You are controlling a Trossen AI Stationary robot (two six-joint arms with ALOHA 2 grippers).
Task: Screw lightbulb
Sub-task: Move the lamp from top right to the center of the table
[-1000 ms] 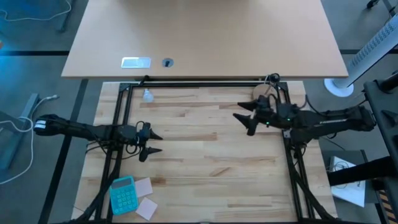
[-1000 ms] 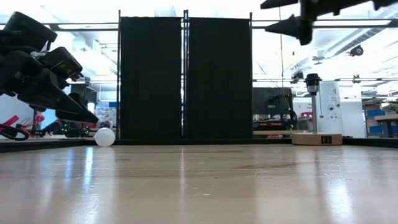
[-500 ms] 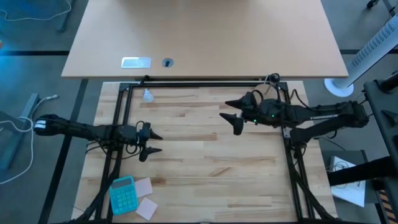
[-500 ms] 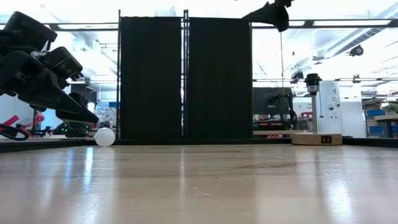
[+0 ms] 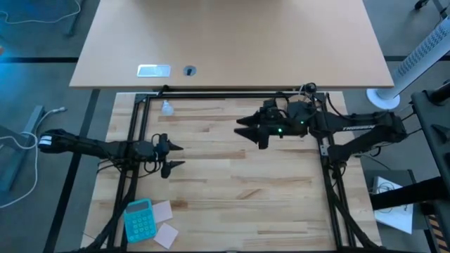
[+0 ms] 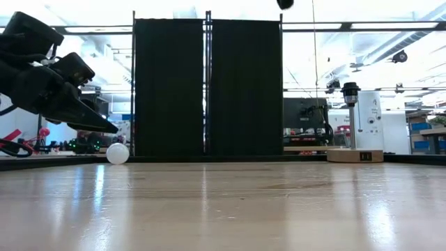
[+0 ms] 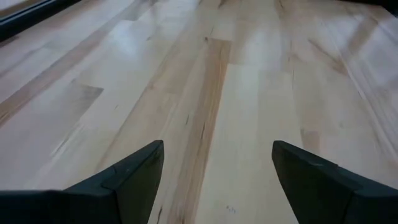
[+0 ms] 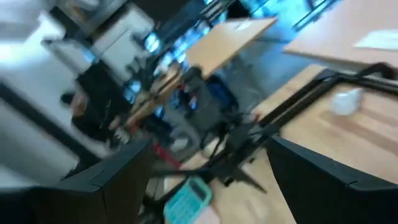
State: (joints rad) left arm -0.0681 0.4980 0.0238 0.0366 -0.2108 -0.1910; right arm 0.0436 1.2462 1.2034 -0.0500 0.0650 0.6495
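Over by the far left corner of the table sits the lightbulb [image 5: 167,107] — untouched. Right gripper [image 5: 249,131] hangs mid-table, spread wide and empty; left gripper [image 5: 175,156] waits, also spread. I'd line up square on the globe and squeeze gently — it'll roll.

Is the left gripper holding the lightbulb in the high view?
No, the left gripper has its fingers open over bare wood, and the lightbulb lies apart from it near the table's far edge.

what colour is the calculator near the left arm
Teal, or light blue; the calculator shows best in the high view, at the table's near left corner.
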